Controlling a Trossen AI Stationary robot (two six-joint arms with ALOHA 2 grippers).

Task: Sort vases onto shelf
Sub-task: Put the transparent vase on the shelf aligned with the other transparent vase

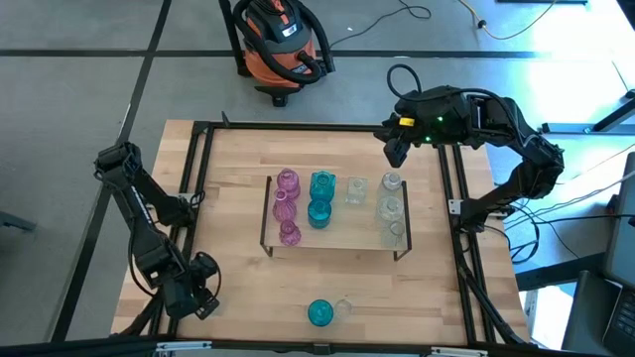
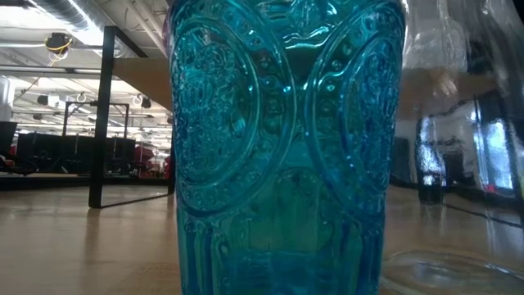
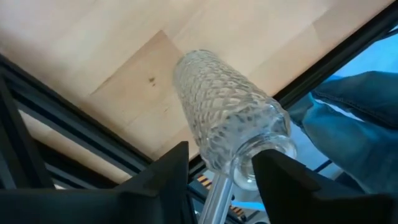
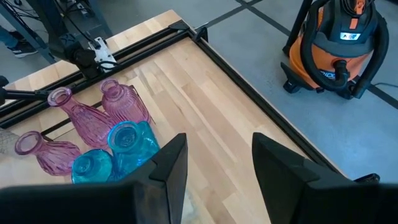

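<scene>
My left gripper (image 1: 203,297) is over the table's near left corner, closing on a clear, diamond-patterned vase (image 3: 224,106). That vase does not show in the high view. The shelf (image 1: 337,241) stands mid-table. It carries pink vases (image 1: 287,206), teal vases (image 1: 320,198) and clear vases (image 1: 390,208), all upright on their bases. A teal vase (image 1: 319,313) and a clear one (image 1: 343,306) stand on the table by the near edge; that teal vase (image 2: 286,147) fills the low view. My right gripper (image 4: 217,168) hangs open and empty, high over the far right corner (image 1: 397,149). My left gripper is closing around the clear vase at its mouth end (image 3: 273,140), one finger on each side. The fingers (image 3: 171,180) come from above, slanting steeply down. The vase reaches away below them, its base (image 3: 189,62) toward the wood. Whether the base rests on the table cannot be told.
A black metal frame (image 1: 203,188) rims the tabletop. An orange shop vacuum (image 1: 281,45) sits on the floor past the far edge. A person's blue trouser leg (image 3: 354,118) shows just beyond the frame beside my left gripper. Bare wood lies between shelf and near edge.
</scene>
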